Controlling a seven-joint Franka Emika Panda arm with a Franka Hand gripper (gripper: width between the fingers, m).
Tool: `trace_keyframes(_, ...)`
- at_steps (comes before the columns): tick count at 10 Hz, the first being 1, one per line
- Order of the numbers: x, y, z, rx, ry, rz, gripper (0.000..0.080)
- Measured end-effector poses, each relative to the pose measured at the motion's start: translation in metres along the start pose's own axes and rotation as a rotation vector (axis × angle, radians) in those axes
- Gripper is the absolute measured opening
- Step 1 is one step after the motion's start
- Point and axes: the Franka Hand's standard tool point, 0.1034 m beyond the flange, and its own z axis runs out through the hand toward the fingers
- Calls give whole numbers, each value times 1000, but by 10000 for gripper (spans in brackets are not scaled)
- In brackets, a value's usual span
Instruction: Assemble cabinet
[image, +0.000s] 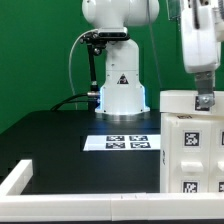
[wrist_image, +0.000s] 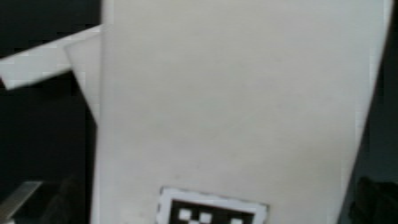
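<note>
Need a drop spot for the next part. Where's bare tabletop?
Free: the black table, between the marker board and the white rail along the near edge. Crowded: the exterior view's right, where the cabinet stands under the pincer.

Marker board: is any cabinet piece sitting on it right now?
No. In the exterior view the marker board lies bare apart from its tags, and the cabinet body stands apart at the exterior view's right.

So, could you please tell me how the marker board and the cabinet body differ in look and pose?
The marker board lies thin and flat on the black table; the cabinet body stands tall and boxy. The marker board sits clear by the robot base; the cabinet body has the gripper at its top. Both are white with black-and-white tags.
</note>
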Motion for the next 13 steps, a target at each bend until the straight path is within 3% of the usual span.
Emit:
trace_keyframes(2, -7, -3, -9, 15, -10, -240, 795)
trace_keyframes(5, -5, -2, -6, 10, -4, -462, 797)
trace_keyframes(7, -12, 1, -13, -33, -8, -667, 797)
trace_keyframes(9, -15, 0, -24, -18, -12, -865, 797)
trace_keyframes(13, -14, 0, -24, -15, -15, -1214, 797)
